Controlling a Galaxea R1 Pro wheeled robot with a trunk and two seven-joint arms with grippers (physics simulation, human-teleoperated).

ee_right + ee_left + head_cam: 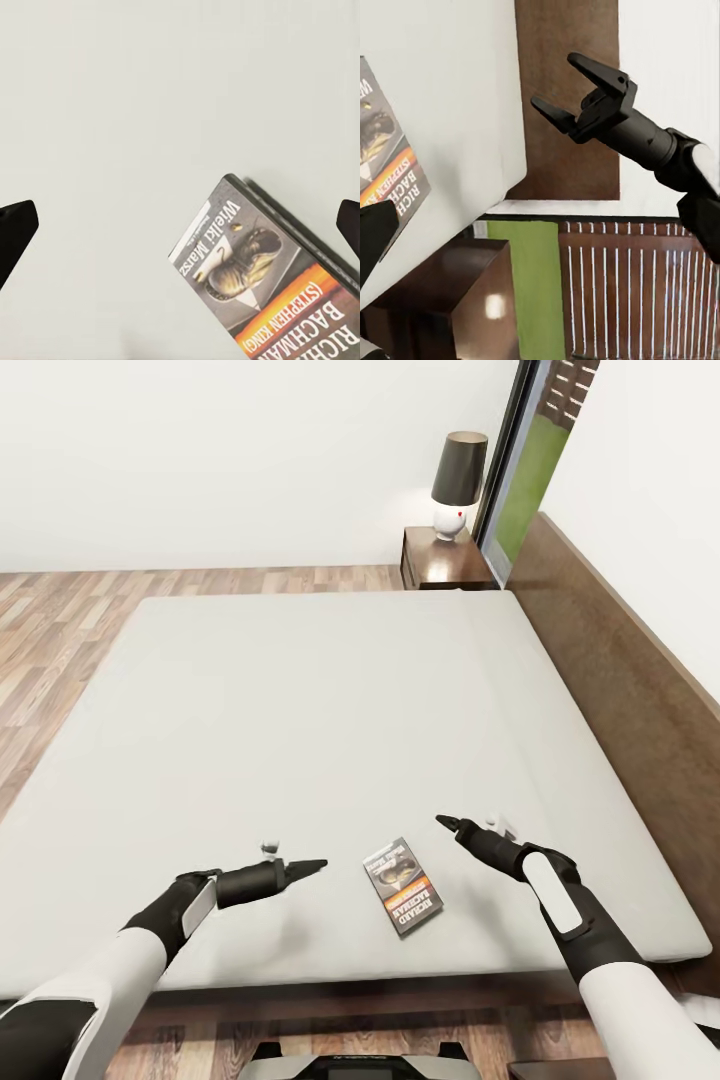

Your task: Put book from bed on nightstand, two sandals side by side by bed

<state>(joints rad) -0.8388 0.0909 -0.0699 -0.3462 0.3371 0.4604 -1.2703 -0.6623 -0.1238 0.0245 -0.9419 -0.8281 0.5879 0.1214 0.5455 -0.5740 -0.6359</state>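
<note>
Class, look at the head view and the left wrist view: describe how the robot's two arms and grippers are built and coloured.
Both arms have smooth white shells that give way to black segments near the wrist, each wrist bearing a white oblong panel. The left gripper and right gripper are matte black, tapering to slim pointed fingers. Seen close, the right gripper sits on a black cylindrical wrist, its two fingers angular. No cables or lettering are visible.

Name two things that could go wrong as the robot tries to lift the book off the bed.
The book lies flat on the mattress, so fingers may slide over the thin cover. The nightstand stands past the bed's far corner, beneath a lamp, so a carried book could knock it.
</note>
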